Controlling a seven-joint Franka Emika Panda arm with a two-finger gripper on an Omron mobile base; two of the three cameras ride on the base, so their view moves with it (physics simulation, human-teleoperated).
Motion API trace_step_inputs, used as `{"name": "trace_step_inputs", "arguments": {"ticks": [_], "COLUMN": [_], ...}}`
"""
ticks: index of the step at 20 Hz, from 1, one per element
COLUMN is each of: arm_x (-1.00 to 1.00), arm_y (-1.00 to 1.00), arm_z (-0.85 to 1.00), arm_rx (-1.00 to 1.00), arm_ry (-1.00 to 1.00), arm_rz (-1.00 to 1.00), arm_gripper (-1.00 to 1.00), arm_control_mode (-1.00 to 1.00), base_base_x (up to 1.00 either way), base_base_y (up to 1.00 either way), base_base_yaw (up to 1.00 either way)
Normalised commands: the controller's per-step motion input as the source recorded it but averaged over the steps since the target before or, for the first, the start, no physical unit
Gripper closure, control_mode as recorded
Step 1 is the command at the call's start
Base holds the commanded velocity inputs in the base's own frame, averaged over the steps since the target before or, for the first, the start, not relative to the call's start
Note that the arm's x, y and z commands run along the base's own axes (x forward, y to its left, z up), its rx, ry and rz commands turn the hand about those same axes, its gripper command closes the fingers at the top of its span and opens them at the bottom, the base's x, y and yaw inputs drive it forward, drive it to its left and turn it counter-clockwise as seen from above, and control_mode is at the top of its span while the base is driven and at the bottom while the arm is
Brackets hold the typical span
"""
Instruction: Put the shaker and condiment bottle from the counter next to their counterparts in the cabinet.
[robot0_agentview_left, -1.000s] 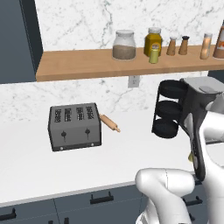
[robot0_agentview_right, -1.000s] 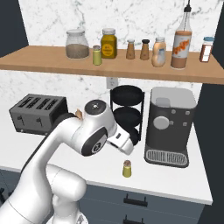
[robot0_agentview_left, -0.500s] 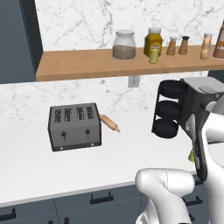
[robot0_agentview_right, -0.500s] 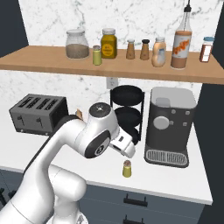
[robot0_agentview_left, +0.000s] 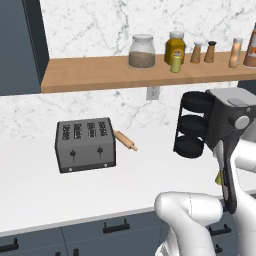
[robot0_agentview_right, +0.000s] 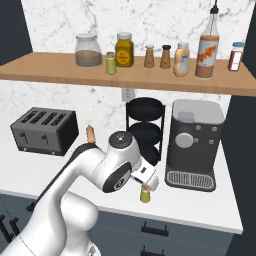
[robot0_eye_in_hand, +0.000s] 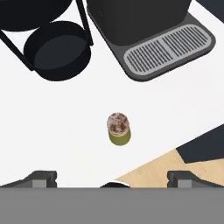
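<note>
Gripper (robot0_eye_in_hand: 111, 177) with fingers spread wide and empty, poised directly above the yellow-green shaker (robot0_eye_in_hand: 118, 129), which stands upright on the white counter (robot0_eye_in_hand: 65, 122). The shaker (robot0_agentview_right: 145, 194) sits near the counter's front edge, just in front of the coffee machine (robot0_agentview_right: 192, 145) and its drip grate (robot0_eye_in_hand: 168, 46). Black tiered rack (robot0_agentview_right: 145, 127) stands beside the machine. On the wooden shelf (robot0_agentview_right: 60, 75) above: matching shaker (robot0_agentview_right: 111, 63), peach-tan condiment bottle (robot0_agentview_right: 181, 59), reddish-brown bottle (robot0_agentview_right: 207, 49).
</note>
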Motion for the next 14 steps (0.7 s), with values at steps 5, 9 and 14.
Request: {"name": "trace_step_inputs", "arguments": {"ticks": [5, 9, 14], "arm_x": [0.0, 0.0, 0.0], "arm_y": [-0.1, 0.0, 0.0], "arm_z": [-0.27, -0.23, -0.22], "arm_rx": [0.0, 0.0, 0.0], "arm_ry": [0.0, 0.0, 0.0], "arm_rz": [0.0, 0.0, 0.0], "arm_gripper": [-1.0, -1.0, -1.0], "arm_control_mode": [-1.0, -1.0, -1.0], "base_base_x": [0.0, 0.0, 0.0], "base_base_y": [0.0, 0.0, 0.0], "base_base_yaw": [0.0, 0.0, 0.0]}}
